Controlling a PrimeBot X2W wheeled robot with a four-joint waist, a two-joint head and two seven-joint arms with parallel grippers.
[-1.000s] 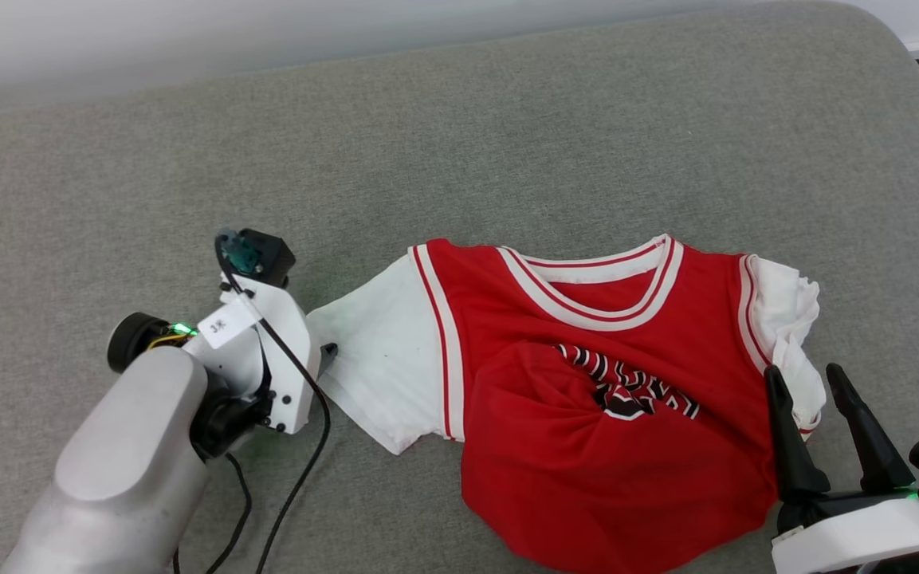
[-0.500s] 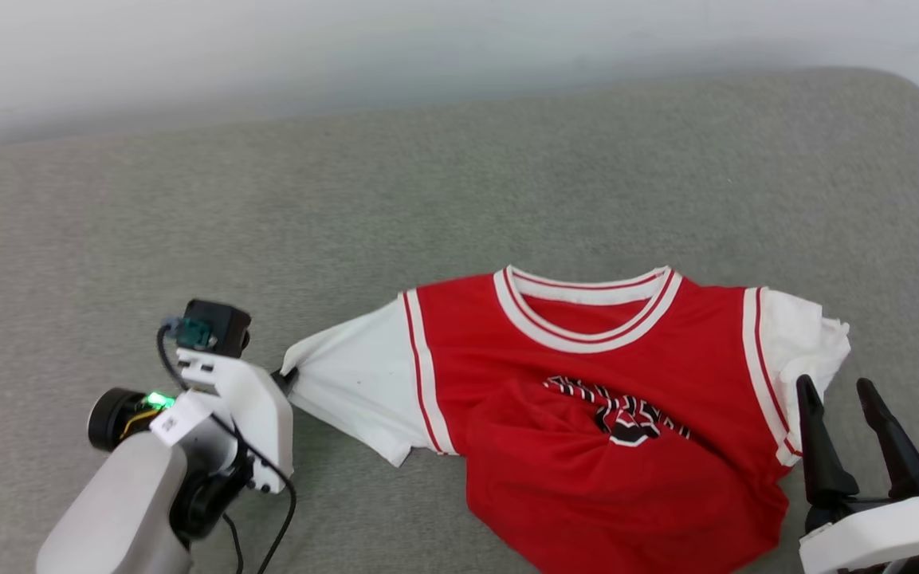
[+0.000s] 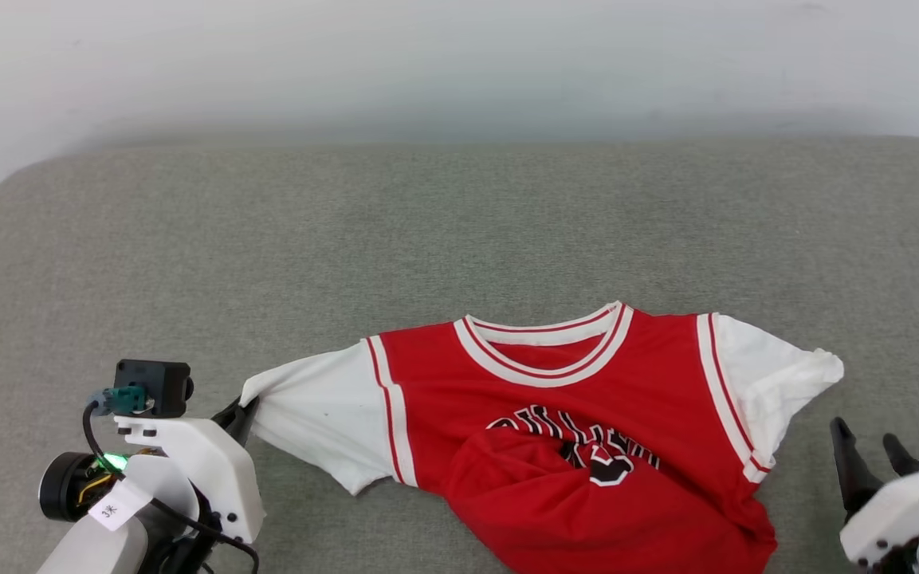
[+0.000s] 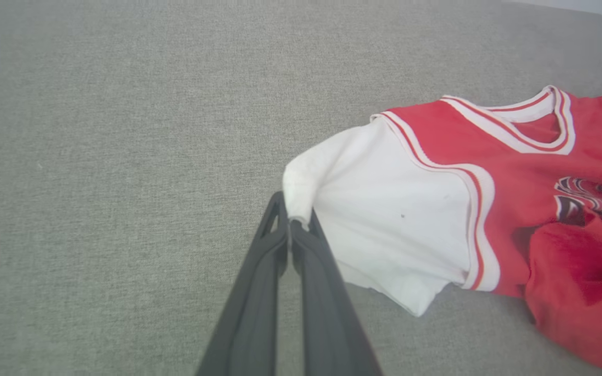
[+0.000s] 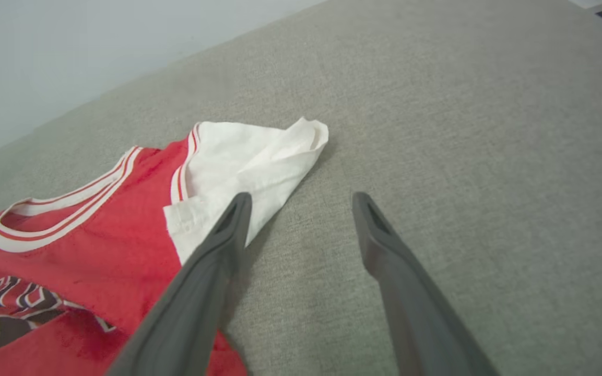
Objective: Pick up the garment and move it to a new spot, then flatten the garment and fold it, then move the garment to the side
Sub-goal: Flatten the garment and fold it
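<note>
At the far left my left gripper [image 3: 245,406] lies low over the grey cushion [image 3: 188,239], its two dark fingers pressed together on the tip of the garment [image 3: 443,383]'s left sleeve [image 3: 316,406]. In the left wrist view the left gripper [image 4: 290,222] pinches a small wad of white cloth at that sleeve's outer corner, and the sleeve [image 4: 384,209] runs taut from the pinch toward the red body. The garment lies front up on the cushion at the near middle, with its collar [image 3: 543,359] pointing toward the pale wall [image 3: 427,64]. The striped V-neck lies open and flat. Below it the black lettering [image 3: 571,430] is partly covered by a bunched fold of red cloth from the lower front. The right sleeve [image 3: 770,383] lies crumpled, its corner drawn to a point. My right gripper [image 3: 864,434] is at the lower right, just beside that sleeve, fingers spread wide and holding nothing. In the right wrist view one finger of the right gripper [image 5: 302,201] crosses the sleeve's edge [image 5: 259,156], but I cannot tell whether it touches.
</note>
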